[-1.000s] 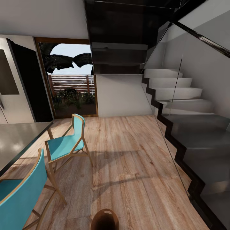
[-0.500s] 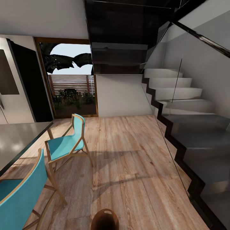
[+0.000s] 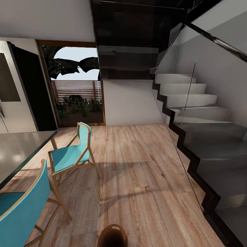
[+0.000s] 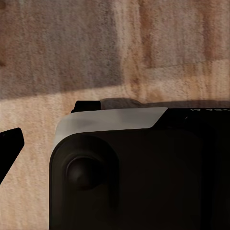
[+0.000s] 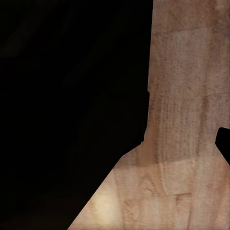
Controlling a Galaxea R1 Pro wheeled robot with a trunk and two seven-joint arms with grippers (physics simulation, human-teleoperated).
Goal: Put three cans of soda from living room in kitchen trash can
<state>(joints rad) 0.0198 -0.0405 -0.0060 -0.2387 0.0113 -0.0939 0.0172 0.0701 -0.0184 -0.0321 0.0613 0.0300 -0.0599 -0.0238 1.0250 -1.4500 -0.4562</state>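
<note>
Wide light wood floor [image 3: 137,171] running back to a glass door [image 3: 77,89]. Right of that floor, a white staircase [image 3: 192,103] behind glass railing. Left of it, a grey table edge [image 3: 20,147] with two turquoise chairs [image 3: 70,154]. Farther left, part of a steel fridge [image 3: 10,89]. At the floor's near edge, the brown tash can [image 3: 112,236], rim and slot handle showing. Cannot tell either gripper's finger spread from the wrist views.
</note>
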